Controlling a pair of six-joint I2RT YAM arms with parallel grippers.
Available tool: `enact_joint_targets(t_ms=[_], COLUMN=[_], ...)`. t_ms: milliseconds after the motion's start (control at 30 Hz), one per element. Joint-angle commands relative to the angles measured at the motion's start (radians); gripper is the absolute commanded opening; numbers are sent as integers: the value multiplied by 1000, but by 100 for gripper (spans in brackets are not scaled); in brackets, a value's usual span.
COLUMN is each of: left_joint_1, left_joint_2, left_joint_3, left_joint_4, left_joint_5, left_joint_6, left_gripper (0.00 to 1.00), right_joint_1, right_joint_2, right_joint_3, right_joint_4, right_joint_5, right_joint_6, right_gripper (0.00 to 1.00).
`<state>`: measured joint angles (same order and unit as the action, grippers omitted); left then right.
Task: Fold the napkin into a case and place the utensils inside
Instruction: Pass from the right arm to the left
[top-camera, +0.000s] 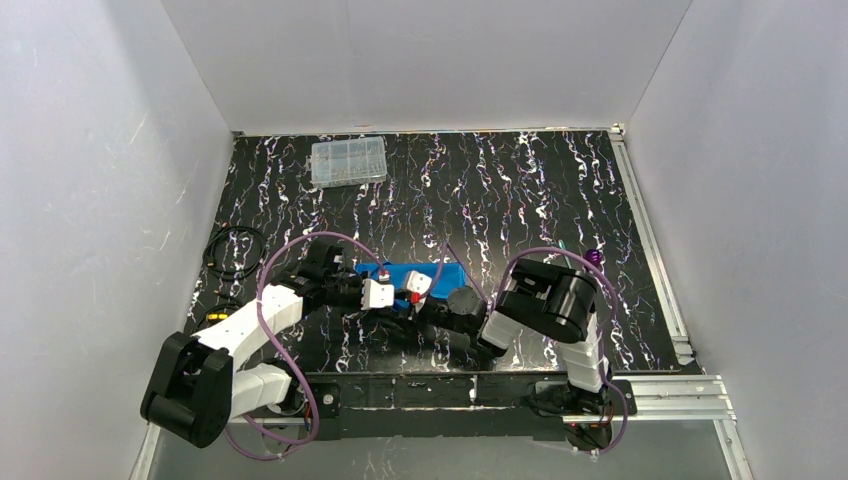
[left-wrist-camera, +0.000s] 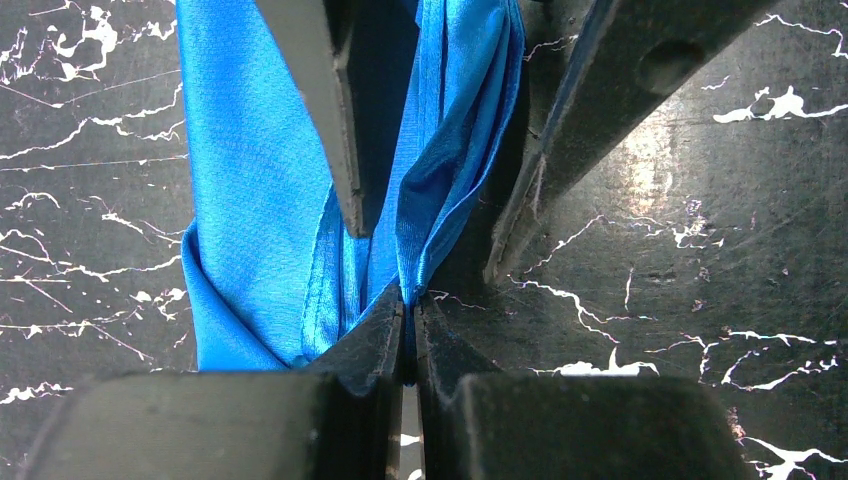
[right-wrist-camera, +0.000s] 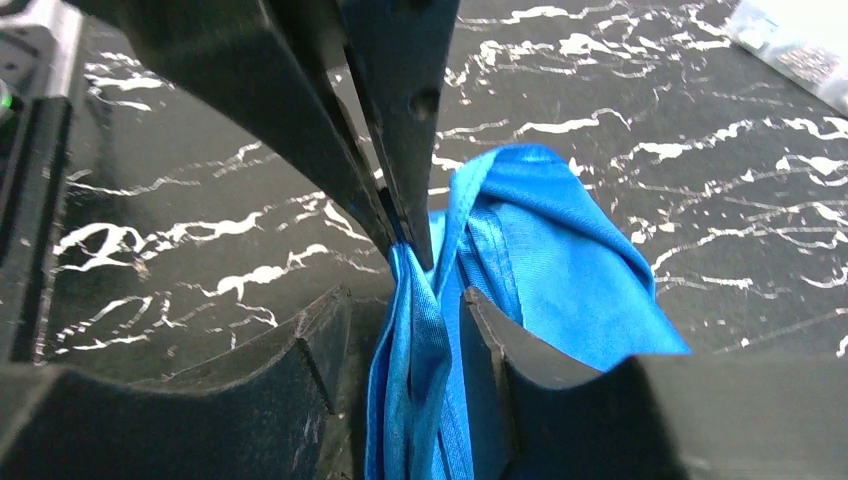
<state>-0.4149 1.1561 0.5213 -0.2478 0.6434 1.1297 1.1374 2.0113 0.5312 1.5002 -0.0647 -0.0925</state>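
Observation:
The bright blue napkin (top-camera: 445, 273) lies bunched near the table's front, between both arms. My left gripper (top-camera: 392, 292) is shut on a fold of it; in the left wrist view its jaws (left-wrist-camera: 410, 305) pinch the napkin's (left-wrist-camera: 250, 180) hem. My right gripper (top-camera: 408, 292) meets it from the other side and stands open, with gathered napkin (right-wrist-camera: 560, 240) hanging loose in the gap between its tips (right-wrist-camera: 403, 300). The right gripper's fingers (left-wrist-camera: 320, 110) straddle the cloth in the left wrist view. The utensils (top-camera: 590, 255), purple and green, lie at the right behind the right arm.
A clear compartment box (top-camera: 348, 160) sits at the back left. A coil of black cable (top-camera: 235, 250) lies by the left wall. A metal rail (top-camera: 655, 250) runs along the table's right edge. White walls close in three sides.

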Motion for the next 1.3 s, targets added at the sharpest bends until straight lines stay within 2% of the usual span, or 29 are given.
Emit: enact_joint_targets(t_ms=[0,367,767,967,1267], left_joint_1=[-4,-4,-4,-4,-4], left_joint_2=[-1,-13,-13,-10,-22], left_joint_3=[19,14,17,22,25], left_joint_4=[-33,-38,-49,-54,-55], left_joint_5=[29,23,21,20,24], left_joint_6=[3,8,21,27,33], left_gripper=[0,0,0,0,0], right_joint_1=[-20,-66,-106,-104,-104], right_joint_2=[-52,8,34,30,50], right_joint_3=[27,77,66,101,114], right_joint_4=[131,142,121,7,-9], right_joint_5=[-143,-218,-322,-291,-284], right_joint_6=[37,85,61,7,-16], right_gripper=[53,51,51,51,44])
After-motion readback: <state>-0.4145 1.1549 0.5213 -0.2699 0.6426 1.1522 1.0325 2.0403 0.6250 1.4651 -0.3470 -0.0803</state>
